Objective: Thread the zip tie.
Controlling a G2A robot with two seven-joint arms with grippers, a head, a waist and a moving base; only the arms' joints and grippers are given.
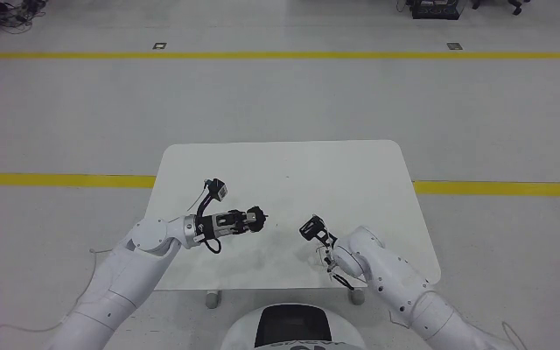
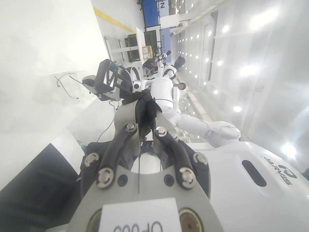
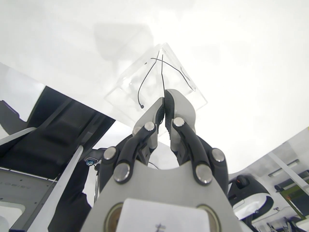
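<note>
My left gripper (image 1: 259, 218) (image 2: 144, 100) hangs over the table's front middle, shut on a thin black zip tie (image 2: 139, 170) whose strand runs back between the fingers toward the wrist. A short gap to its right, my right gripper (image 1: 332, 252) (image 3: 165, 97) is shut on a black zip tie strand (image 3: 162, 73) that sticks straight out past its fingertips. The left gripper points sideways, the right one nearly straight down. I cannot tell whether both strands belong to one tie.
A clear plastic box (image 3: 200, 97) (image 2: 72, 90) holding two loose black zip ties (image 3: 144, 83) stands on the white table (image 1: 350, 175) under the right gripper. The table's front edge lies close under both arms.
</note>
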